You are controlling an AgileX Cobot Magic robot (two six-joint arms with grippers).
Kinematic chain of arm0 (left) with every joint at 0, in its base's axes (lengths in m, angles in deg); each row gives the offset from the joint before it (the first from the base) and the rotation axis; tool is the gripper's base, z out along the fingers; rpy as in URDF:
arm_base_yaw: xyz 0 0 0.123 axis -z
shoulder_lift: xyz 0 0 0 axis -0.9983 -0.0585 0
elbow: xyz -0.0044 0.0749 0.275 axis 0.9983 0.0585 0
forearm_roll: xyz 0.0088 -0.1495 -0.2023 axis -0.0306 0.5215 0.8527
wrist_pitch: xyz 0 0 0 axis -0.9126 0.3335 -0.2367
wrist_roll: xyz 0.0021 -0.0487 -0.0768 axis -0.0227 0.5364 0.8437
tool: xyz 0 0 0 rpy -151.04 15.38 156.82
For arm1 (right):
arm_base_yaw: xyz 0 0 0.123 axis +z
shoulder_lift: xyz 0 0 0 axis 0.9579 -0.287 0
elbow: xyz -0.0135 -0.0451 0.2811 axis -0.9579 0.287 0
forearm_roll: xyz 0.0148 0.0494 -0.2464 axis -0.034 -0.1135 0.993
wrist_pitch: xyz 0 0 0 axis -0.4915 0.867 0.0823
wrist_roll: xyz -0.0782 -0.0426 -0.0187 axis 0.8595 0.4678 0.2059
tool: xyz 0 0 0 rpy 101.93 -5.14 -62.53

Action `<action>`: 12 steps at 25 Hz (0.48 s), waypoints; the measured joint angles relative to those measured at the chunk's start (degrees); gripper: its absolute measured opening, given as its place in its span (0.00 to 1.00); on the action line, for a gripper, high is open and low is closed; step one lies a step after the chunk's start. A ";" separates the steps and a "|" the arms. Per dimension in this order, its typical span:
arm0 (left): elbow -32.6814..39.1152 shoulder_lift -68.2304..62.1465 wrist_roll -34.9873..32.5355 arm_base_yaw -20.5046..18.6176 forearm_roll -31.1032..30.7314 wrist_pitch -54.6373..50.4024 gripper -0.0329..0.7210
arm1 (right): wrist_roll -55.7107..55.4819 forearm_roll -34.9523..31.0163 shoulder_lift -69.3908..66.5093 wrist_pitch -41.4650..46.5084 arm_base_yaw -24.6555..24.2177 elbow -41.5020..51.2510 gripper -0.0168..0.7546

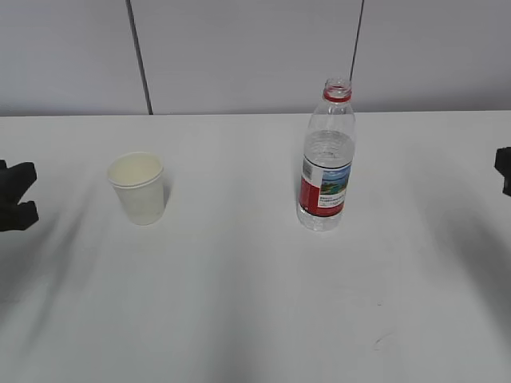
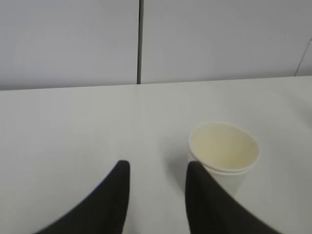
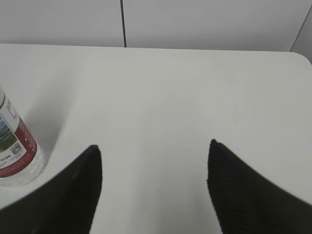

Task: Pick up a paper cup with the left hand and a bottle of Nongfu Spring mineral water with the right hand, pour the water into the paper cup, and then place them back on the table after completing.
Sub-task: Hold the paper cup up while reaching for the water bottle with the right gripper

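Observation:
A white paper cup (image 1: 139,187) stands upright and empty on the white table (image 1: 239,303), left of centre. A clear bottle (image 1: 326,159) with a red-and-white label and a red neck ring, no cap, stands right of centre, holding clear water. My left gripper (image 1: 16,195) shows at the left edge, open, apart from the cup. In the left wrist view it (image 2: 157,168) is open with the cup (image 2: 225,155) just beyond its right finger. My right gripper (image 1: 504,169) shows at the right edge. In the right wrist view it (image 3: 153,148) is open and empty, the bottle (image 3: 14,146) far to its left.
A grey panelled wall (image 1: 239,48) with dark seams runs behind the table's far edge. The table's rounded far right corner (image 3: 300,56) shows in the right wrist view. Soft arm shadows lie on the tabletop at both sides.

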 joint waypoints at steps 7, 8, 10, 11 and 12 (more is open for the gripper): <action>0.00 -7.48 0.10 0.00 -9.10 7.00 0.37 | -9.99 9.17 0.00 -6.63 0.00 3.77 0.67; 0.00 -8.92 0.10 0.00 -9.67 8.16 0.37 | -11.98 11.95 0.00 -7.50 0.00 4.33 0.67; 0.00 -11.39 0.10 0.00 -10.08 10.52 0.37 | -14.93 16.62 0.00 -9.52 0.00 4.99 0.67; 0.00 -12.64 0.10 0.00 -10.14 11.97 0.37 | -16.13 18.79 0.00 -9.97 0.00 5.13 0.67; 0.00 -13.56 0.10 0.00 -10.14 13.06 0.37 | -17.19 20.69 0.00 -10.25 0.00 5.25 0.67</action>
